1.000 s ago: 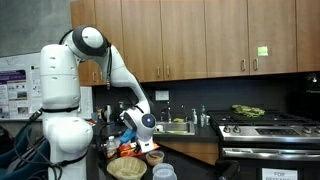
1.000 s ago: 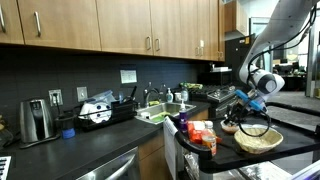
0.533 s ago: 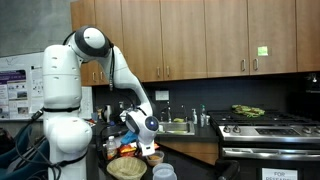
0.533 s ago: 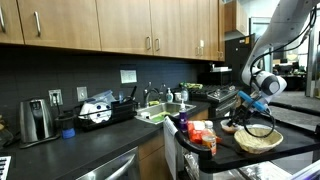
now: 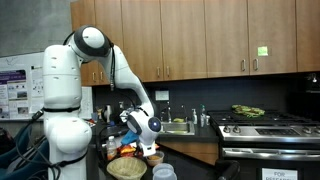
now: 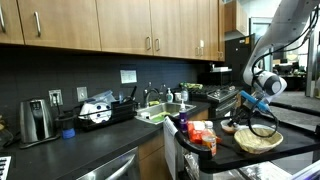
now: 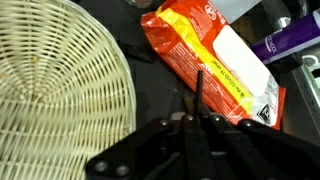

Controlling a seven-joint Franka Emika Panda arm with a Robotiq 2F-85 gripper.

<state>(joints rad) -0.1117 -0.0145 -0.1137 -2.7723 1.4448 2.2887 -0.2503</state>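
Gripper [image 7: 197, 120] is pinched shut, holding nothing I can make out (fingers pressed flat together), poised low over the dark counter [image 7: 150, 100]. Just beyond it and slightly right lies an orange pack of wipes [image 7: 215, 65], flat, its long axis slanting from far left to near right. A wicker basket [image 7: 60, 95] sits to the left.

I can read little for certain; the orange packet [image 7: 215, 65] at my one o'clock bears a blurred logo and fine print; the white sign [image 5: 276, 174] in an exterior view seems to read 'FOR RESEARCH'.
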